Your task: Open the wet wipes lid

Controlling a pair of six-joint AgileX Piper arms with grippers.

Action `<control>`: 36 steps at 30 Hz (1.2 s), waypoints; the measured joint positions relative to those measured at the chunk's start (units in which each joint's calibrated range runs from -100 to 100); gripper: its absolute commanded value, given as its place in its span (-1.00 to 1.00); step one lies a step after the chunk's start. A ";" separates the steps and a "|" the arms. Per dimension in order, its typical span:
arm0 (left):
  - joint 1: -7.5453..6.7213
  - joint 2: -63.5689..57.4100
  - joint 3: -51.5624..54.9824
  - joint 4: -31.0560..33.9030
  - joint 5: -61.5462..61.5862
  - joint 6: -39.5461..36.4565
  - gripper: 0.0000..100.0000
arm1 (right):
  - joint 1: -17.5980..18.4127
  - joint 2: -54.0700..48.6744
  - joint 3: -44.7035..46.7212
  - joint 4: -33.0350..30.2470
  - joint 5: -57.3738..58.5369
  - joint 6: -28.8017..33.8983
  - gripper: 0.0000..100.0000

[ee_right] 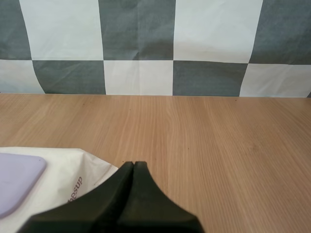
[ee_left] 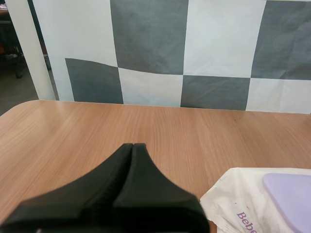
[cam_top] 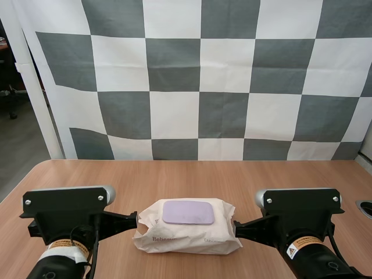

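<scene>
A white wet wipes pack lies flat on the wooden table, near its front middle. Its lilac lid is down flat on top. My left gripper hovers at the pack's left end, my right gripper at its right end. In the left wrist view my left gripper is one dark shut wedge with nothing in it, beside the pack and the lid. The right gripper is likewise shut on nothing, right next to the pack and its lid.
Bare table stretches behind the pack to the far edge. A small round grommet sits in the tabletop at the right edge. The table's rounded left corner lies beyond my left gripper.
</scene>
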State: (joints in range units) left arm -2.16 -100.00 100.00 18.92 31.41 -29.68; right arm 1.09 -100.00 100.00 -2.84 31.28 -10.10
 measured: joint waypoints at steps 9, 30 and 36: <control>0.00 0.00 0.00 -10.03 -4.02 8.39 -1.00 | 1.16 0.00 0.00 3.14 0.00 0.00 -1.00; 0.00 0.00 0.00 -12.72 -4.02 10.07 -1.00 | 1.16 0.00 0.00 3.14 0.00 0.00 -1.00; 0.00 0.00 0.00 -12.72 -4.02 10.07 -1.00 | 1.16 0.00 0.00 2.84 0.00 0.00 -1.00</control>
State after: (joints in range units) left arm -2.16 -100.00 100.00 6.19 27.39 -19.61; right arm 2.25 -100.00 100.00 0.00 31.28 -10.10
